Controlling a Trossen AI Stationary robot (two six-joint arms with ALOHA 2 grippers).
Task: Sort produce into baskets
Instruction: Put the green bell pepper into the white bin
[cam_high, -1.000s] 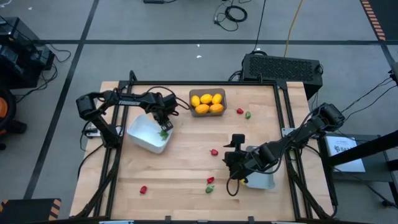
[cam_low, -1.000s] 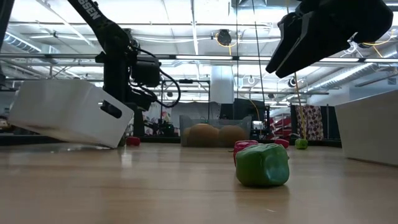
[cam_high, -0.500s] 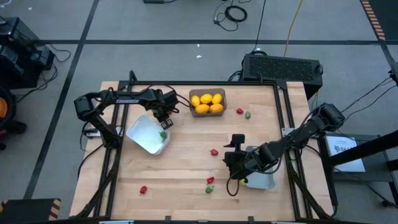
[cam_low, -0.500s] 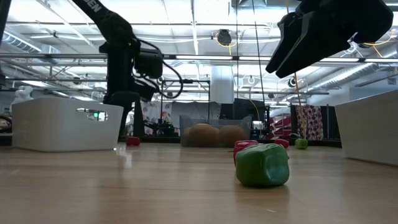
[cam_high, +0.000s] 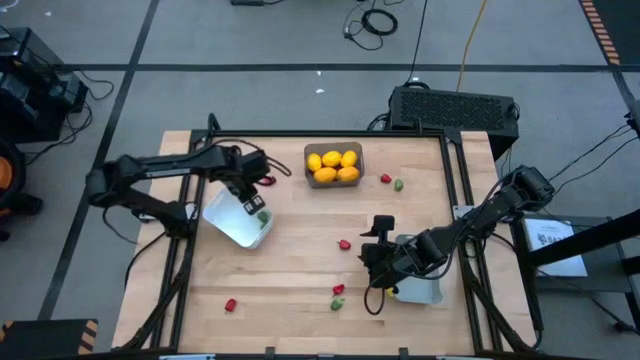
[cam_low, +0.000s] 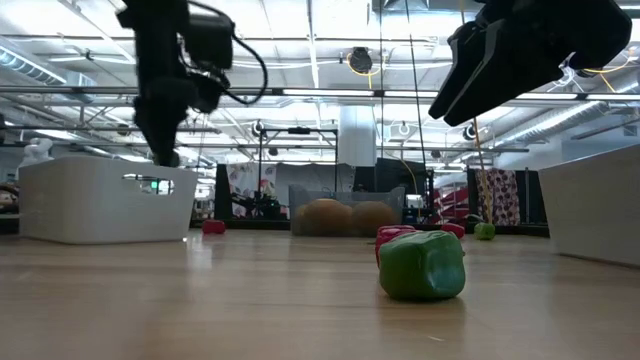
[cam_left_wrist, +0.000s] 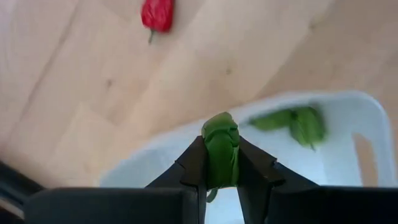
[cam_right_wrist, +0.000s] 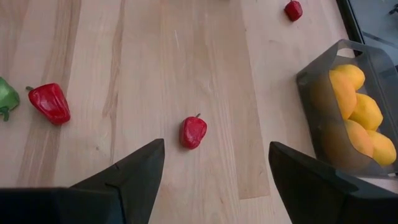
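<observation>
My left gripper (cam_high: 250, 203) hangs over the white basket (cam_high: 232, 222) at the table's left, shut on a small green piece (cam_left_wrist: 221, 140). More green produce (cam_left_wrist: 292, 121) lies on that basket's floor. The dark grey basket (cam_high: 333, 165) at the far middle holds yellow and orange fruits (cam_right_wrist: 357, 115). My right gripper (cam_right_wrist: 214, 180) hovers open above the table's right middle, over a red piece (cam_right_wrist: 193, 131), beside a second white basket (cam_high: 420, 288). Near the front edge lie a green piece (cam_low: 422, 263) and a red one (cam_high: 338, 290). My left gripper pinches the green piece by its two sides (cam_left_wrist: 219, 169) between its two fingers. The fingers point down from above. The piece is lifted clear above the white basket, and its end sticks out past the fingertips.
Loose red pieces lie at the near left (cam_high: 230, 305), at the middle (cam_high: 344, 243) and by the dark basket (cam_high: 386, 178), with a green one (cam_high: 398, 185) beside that last. Another red piece (cam_left_wrist: 157, 14) lies just beyond the left basket. Bare wood stretches across the table's middle.
My left gripper has risen, still shut, and drifted toward the table's left edge. The left white basket, tipped up on one end a second ago, has dropped back flat on the table.
</observation>
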